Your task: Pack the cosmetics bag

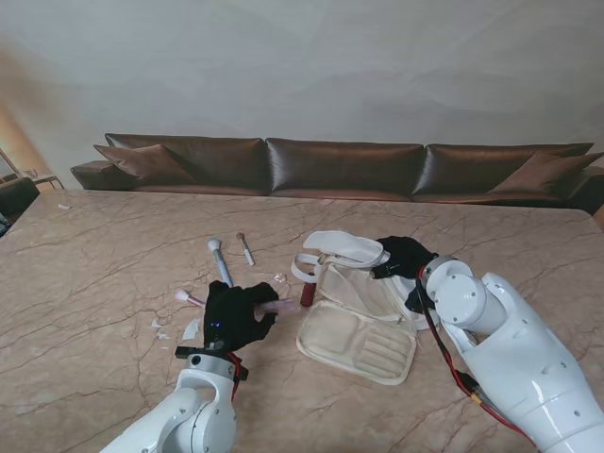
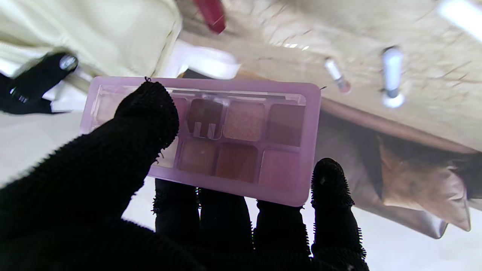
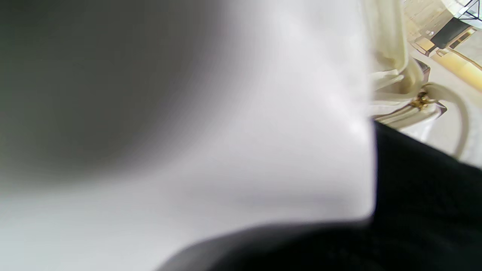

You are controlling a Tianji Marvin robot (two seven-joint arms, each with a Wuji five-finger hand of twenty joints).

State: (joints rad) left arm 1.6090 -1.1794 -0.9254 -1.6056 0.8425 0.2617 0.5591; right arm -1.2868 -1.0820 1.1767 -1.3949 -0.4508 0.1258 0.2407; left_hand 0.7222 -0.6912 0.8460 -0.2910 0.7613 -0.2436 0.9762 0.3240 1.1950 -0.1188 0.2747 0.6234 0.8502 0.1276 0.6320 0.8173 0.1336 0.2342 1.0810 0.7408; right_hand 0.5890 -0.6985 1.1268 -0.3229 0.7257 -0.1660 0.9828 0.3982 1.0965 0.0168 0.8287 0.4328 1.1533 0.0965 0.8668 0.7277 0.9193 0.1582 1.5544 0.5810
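Note:
The cream cosmetics bag (image 1: 359, 326) lies open on the marble table, lid flap spread toward me. My left hand (image 1: 236, 316) in its black glove is shut on a pink eyeshadow palette (image 2: 241, 139), thumb on top and fingers beneath, held just left of the bag. Only the palette's end (image 1: 281, 306) pokes out past the glove in the stand view. My right hand (image 1: 404, 257) grips the bag's far upper edge; the right wrist view is filled by blurred white fabric (image 3: 263, 113) and black glove (image 3: 421, 180).
A dark red lipstick (image 1: 308, 293) stands against the bag's left side. Two brushes (image 1: 220, 260) (image 1: 245, 248) lie farther left, and a pink-tipped one (image 1: 187, 298) beside my left hand. A brown sofa (image 1: 340, 168) runs behind the table.

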